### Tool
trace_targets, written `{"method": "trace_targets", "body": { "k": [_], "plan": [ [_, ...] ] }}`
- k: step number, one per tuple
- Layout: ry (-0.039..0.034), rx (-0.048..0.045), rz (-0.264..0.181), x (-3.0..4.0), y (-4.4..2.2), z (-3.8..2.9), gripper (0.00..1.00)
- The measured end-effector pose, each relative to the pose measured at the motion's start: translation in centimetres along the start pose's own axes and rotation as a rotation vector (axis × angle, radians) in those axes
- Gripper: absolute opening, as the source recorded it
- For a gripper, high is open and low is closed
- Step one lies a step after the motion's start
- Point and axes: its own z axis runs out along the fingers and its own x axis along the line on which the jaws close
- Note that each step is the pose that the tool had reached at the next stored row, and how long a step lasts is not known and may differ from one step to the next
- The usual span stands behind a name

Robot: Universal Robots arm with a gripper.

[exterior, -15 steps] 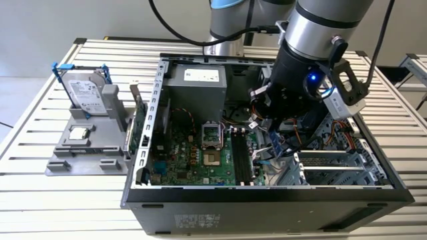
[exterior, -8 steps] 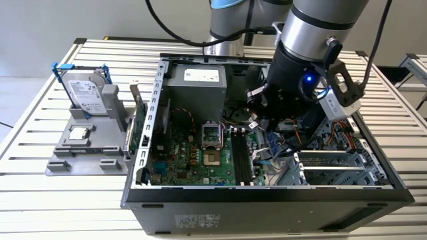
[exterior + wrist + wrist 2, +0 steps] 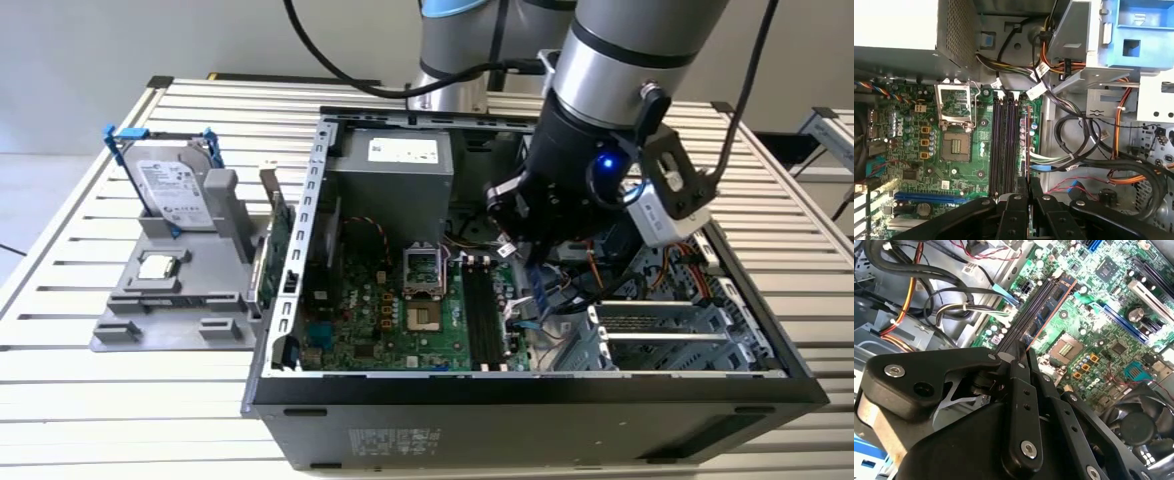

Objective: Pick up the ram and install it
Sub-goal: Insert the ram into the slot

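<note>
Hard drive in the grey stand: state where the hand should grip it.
Probably the upper edge, pinched across its flat faces, from above. The hard drive stands on edge in the grey stand, so its lower end is boxed in and the top is free.

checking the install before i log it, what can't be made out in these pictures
1. Second wrist view: the gripper hides the near end of the ram, so seating is unclear.
2. First wrist view: the ram is edge-on, its label unseen.
3. Exterior view: the ram's seating can't be made out.
</note>
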Motion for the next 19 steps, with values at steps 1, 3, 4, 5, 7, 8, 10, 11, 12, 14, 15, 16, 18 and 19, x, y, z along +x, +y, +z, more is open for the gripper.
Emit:
{"method": "trace_targets", "body": {
  "k": [1, 3, 4, 5, 7, 8, 10, 11, 12, 14, 15, 16, 18, 19],
  "plan": [
    [0.0000, 0.0001, 0.001, 0.02, 0.00, 0.09, 0.00],
    [-0.0001, 0.0000, 0.004, 0.08, -0.01, 0.33, 0.00],
    [-0.0001, -0.0001, 0.006, 0.11, -0.01, 0.43, 0.00],
    [-0.0001, -0.0001, 0.009, 0.12, -0.01, 0.55, 0.00],
    [0.0002, -0.0002, 0.015, 0.14, -0.01, 0.83, 0.00],
    [0.0005, -0.0002, 0.018, 0.16, -0.01, 0.95, 0.00],
    [0.0011, -0.0003, 0.023, 0.19, -0.01, 1.15, 0.00],
    [0.0014, -0.0005, 0.025, 0.19, -0.01, 1.26, 0.00],
    [0.0016, -0.0005, 0.026, 0.21, -0.01, 1.35, 0.00],
    [0.0019, -0.0004, 0.029, 0.21, -0.01, 1.51, 0.00],
    [0.0021, -0.0004, 0.030, 0.21, -0.02, 1.61, 0.00],
    [0.0021, -0.0004, 0.030, 0.21, -0.02, 1.69, 0.00],
    [0.0021, -0.0005, 0.030, 0.21, -0.02, 1.88, 0.00],
    [0.0021, -0.0003, 0.031, 0.21, -0.02, 2.00, 0.00]
  ]
}}
